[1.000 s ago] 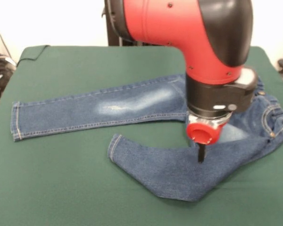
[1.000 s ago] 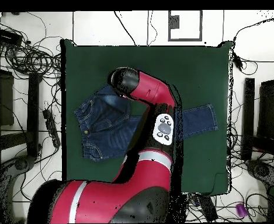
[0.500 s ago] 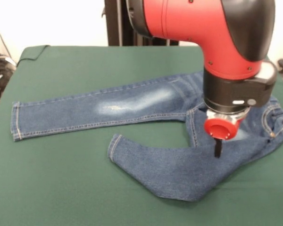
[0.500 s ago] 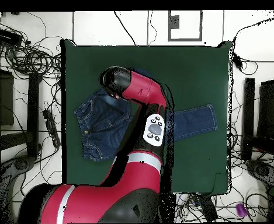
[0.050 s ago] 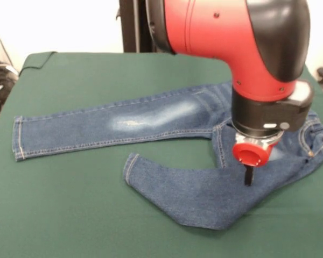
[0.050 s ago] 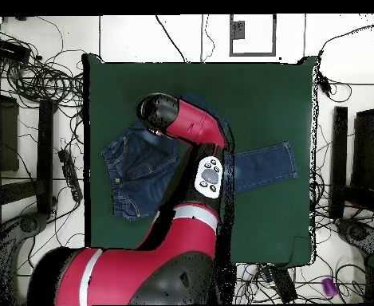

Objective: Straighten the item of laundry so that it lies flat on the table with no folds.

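Hovering over the small blue denim jeans (image 5: 167,156) on the dark green felt table (image 5: 70,215), the gripper (image 5: 248,176) meets the folded near leg; grip unclear

Overhead, the arm hides that leg (image 6: 146,163)

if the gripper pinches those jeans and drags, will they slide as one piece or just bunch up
Probably bunch: the jeans look soft, with the nearer leg already folded back on itself. The green table looks felt-like, so the cloth would likely drag, not glide. The gripper sits near the crotch, but a lift would likely raise only the folded near leg.
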`<state>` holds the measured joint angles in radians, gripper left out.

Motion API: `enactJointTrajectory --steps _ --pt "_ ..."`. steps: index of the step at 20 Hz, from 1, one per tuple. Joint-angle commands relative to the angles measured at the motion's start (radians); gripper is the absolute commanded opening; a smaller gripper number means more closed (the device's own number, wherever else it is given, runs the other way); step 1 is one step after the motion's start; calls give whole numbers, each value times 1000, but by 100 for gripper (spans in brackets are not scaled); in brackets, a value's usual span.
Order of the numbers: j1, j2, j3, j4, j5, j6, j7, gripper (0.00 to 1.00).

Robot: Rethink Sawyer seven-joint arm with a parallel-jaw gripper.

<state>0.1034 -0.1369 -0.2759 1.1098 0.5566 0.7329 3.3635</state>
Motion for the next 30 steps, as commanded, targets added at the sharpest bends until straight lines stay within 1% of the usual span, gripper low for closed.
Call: enactJointTrajectory --steps 1,5,7,8,9,17,21,23,24,27,28,30 --pt "36 52 79 122 65 -28 218 100" --pt "39 55 77 139 70 -36 203 100" --pt "46 63 58 126 53 -24 185 100" --pt "41 60 66 130 53 -34 169 100" --pt "43 61 61 125 51 -25 174 0" --pt "51 68 7 99 33 22 212 0" --pt "46 79 -69 52 -27 94 179 0" --pt "38 83 -140 27 -61 117 172 0" --pt "26 90 -186 11 -93 114 142 0" --pt "-19 69 -223 17 -149 112 44 0" --pt "-31 64 -244 18 -179 100 8 0" --pt "-52 48 -243 32 -211 72 -34 0"
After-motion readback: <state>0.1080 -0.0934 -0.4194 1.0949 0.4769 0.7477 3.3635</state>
